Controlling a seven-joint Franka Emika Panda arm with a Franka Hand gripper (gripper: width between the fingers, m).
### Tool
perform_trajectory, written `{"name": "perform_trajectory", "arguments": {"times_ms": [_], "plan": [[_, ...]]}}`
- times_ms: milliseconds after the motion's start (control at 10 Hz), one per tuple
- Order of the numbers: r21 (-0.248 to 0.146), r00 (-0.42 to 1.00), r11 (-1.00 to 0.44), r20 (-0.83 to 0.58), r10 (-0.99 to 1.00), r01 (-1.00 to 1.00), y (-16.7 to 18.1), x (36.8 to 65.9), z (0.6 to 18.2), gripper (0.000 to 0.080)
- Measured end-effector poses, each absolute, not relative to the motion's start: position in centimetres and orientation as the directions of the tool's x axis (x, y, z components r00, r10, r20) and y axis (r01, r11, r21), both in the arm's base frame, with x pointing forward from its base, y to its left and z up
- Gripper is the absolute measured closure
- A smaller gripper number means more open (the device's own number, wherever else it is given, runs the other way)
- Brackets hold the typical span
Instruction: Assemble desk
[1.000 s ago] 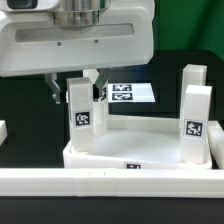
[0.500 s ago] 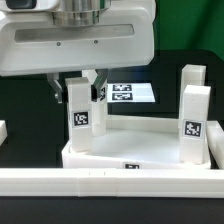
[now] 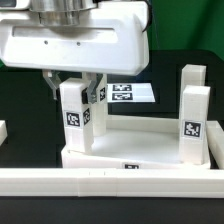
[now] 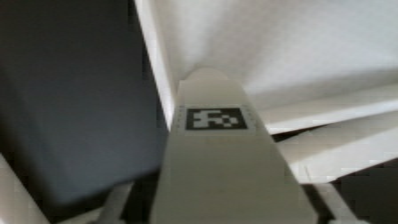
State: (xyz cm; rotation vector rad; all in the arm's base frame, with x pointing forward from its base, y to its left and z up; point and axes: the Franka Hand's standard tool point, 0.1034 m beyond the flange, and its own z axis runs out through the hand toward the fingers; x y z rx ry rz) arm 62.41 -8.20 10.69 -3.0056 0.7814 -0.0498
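Nearest the exterior camera, a long white border rail [image 3: 100, 182] runs across the foreground, and just behind it lies the white tray-like tabletop [image 3: 140, 140] with its raised rim, a small tag showing on its front wall. At the tabletop's corner on the exterior view's left, a white block leg [image 3: 74, 118] stands upright, its black-and-white tag facing the camera; the gripper [image 3: 76, 88] comes down from above and pinches this leg near its top, one dark finger [image 3: 97, 92] visible against the side toward the exterior view's right and the other at the opposite side, partly hidden. Whether the leg's foot is seated in the corner socket or merely resting on it cannot be told. On the exterior view's right, a second leg [image 3: 194, 122] stands upright at the tabletop's near corner, and a third leg [image 3: 192, 77] stands upright farther back. Beyond the held leg, the marker board [image 3: 128, 94] lies flat on the dark table [image 3: 25, 112], well apart from the tabletop's far rim. At the exterior view's left edge, another white part [image 3: 3, 131] is cut off by the frame. Seen from the wrist, the held leg [image 4: 222, 150] fills the middle, its tag sharp enough to read as a pattern, the white tabletop [image 4: 285, 50] blurred beyond it.
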Motion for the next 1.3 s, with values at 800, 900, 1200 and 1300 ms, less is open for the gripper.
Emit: {"name": "perform_trajectory", "arguments": {"times_ms": [800,900,1200,1300], "plan": [[-0.082,0.237,-0.233,-0.039,-0.971,-0.969,-7.65,62.72,10.59,0.0509],[-0.075,0.191,-0.187,-0.047,-0.98,-0.979,-7.63,62.7,10.6,0.0509],[-0.076,0.235,-0.231,-0.043,-0.971,-0.97,-7.59,62.68,10.5,0.0247],[-0.076,0.287,-0.284,-0.038,-0.957,-0.956,-7.58,62.63,10.44,0.0247]]}}
